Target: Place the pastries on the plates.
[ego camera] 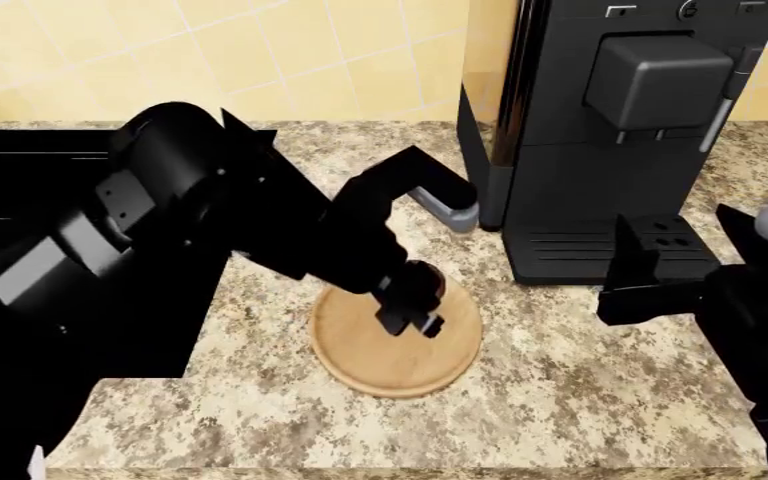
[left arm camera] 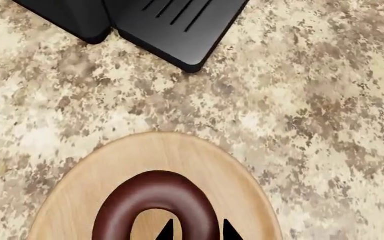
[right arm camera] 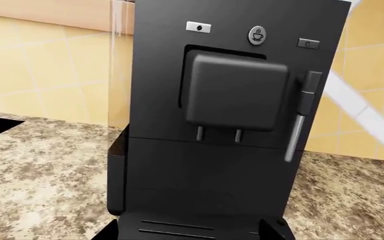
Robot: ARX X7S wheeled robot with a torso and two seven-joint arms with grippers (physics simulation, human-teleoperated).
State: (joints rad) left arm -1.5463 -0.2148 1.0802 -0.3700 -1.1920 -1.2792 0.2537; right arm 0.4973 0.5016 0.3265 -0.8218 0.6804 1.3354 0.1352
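Chocolate doughnut (left arm camera: 156, 199) lying on the wooden plate (left arm camera: 78, 192) in front of the coffee machine (ego camera: 611, 130) — left claw (left arm camera: 194, 231) straddling it, grip unclear; right claw (ego camera: 658, 262) unclear too — second doughnut and plate unseen, pending.

Black coffee machine (right arm camera: 235, 130) upright on speckled counter (right arm camera: 38, 165).

The coffee machine (ego camera: 611, 130) stands tall at the back right of the counter (ego camera: 584, 400), its drip tray (ego camera: 584, 255) jutting forward near the wooden plate (ego camera: 357, 375) and walling off that side. The left arm (ego camera: 224, 210) reaches in over the plate from the left and covers only the middle of it. The right gripper (ego camera: 651, 270) hangs just in front of the machine. Bare counter lies open in front of the plate and to its right.
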